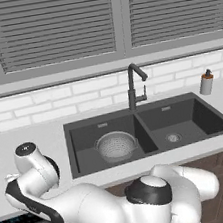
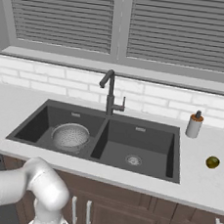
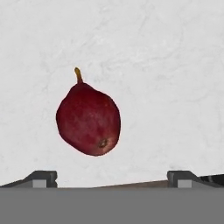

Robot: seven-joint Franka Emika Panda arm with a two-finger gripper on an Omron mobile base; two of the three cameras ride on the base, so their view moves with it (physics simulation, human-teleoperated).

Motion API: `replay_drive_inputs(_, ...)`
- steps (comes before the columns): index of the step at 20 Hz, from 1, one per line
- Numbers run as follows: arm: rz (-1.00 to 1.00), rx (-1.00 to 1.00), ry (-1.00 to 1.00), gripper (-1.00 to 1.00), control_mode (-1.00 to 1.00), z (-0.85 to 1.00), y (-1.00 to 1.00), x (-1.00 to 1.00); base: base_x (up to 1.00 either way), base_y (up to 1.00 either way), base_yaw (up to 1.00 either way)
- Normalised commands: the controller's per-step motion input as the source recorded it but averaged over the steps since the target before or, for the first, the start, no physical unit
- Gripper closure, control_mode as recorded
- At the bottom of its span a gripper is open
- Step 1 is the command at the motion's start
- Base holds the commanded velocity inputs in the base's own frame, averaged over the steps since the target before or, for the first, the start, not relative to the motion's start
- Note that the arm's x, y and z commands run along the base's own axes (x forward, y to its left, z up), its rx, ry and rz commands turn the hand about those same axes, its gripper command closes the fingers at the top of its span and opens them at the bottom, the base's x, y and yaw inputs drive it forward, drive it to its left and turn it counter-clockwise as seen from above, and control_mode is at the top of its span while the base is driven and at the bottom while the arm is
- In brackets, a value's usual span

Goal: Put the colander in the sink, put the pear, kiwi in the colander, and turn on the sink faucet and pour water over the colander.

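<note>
Directly beneath the gripper (image 3: 112, 177), the pear (image 3: 89, 119) lay on its side on the pale surface (image 3: 175, 65), stem toward twelve o'clock, fingertips spread wide at five and seven. It looked firm, smooth and light, apt to roll; I judged the widest belly the place to close. The colander (image 1: 116, 146) already sat in the sink (image 1: 196, 121).

The pear (image 3: 89, 119) lies on the tabletop (image 3: 175, 65) just ahead of the claw (image 3: 112, 178), beyond its spread fingertips.
</note>
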Motion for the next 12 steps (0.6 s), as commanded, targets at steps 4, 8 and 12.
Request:
replay_drive_inputs(4,0.00,0.00,0.00,-1.00,-1.00,-0.10,0.00,0.09,0.00,0.00,0.00)
replay_drive_inputs(8,0.00,0.00,0.03,-1.00,-1.00,-0.04,0.00,0.17,0.00,0.00,0.00)
replay_drive_inputs(12,0.00,0.00,0.03,-1.00,-1.00,-0.01,0.00,0.26,0.00,0.00,0.00)
